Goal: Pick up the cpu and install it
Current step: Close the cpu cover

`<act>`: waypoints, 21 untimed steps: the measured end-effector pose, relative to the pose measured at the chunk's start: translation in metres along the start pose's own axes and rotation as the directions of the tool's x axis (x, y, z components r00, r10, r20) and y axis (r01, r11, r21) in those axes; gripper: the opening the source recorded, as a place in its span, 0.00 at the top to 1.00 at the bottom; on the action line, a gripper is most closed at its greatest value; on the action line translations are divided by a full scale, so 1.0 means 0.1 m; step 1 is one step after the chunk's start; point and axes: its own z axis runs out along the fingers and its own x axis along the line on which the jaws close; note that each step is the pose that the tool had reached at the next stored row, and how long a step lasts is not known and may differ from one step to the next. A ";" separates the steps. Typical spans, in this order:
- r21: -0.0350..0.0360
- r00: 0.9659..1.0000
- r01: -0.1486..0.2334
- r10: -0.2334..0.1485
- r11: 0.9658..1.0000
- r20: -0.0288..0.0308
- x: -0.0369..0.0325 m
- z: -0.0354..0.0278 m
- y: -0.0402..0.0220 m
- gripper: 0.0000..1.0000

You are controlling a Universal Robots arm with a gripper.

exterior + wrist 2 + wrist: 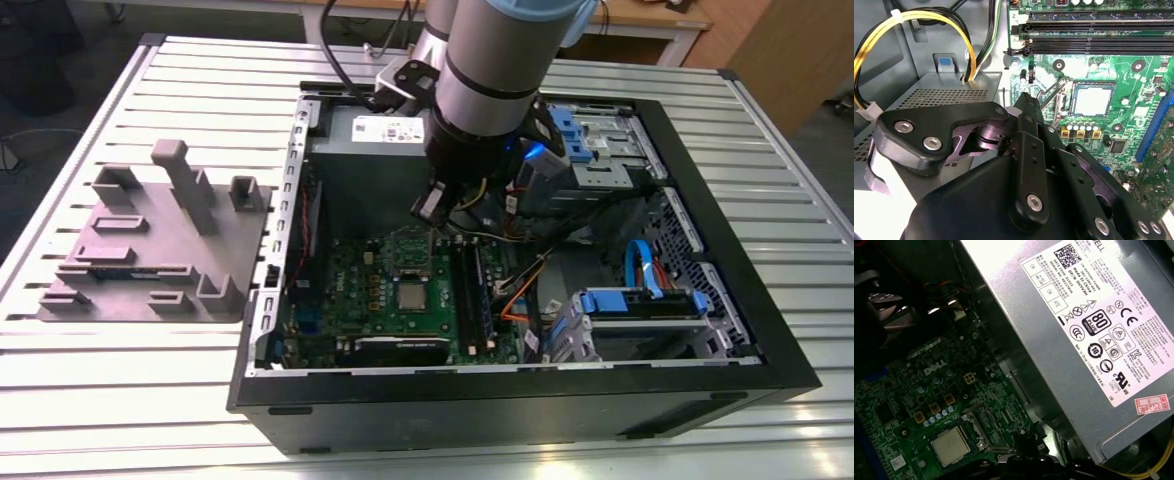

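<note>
Gripper (1026, 102) fingers closed together, holding nothing. Cpu (1092, 98) seated flat in the socket on the motherboard (1134, 115), just beyond the fingertips and apart from them. Risk noted: tips hanging close over the open retention frame (1051, 97); any drift could snag the lever or scrape the chip.

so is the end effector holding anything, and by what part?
Nothing held. The cpu lies in its socket on the motherboard, apart from the end effector, whose fingers look closed.
</note>
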 end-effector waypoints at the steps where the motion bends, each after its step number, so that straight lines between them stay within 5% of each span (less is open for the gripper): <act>1: 0.000 1.000 0.001 -0.001 1.000 0.001 0.000 -0.001 0.000 0.90; 21: -0.003 1.000 0.015 -0.015 1.000 0.002 0.094 -0.022 -0.048 0.90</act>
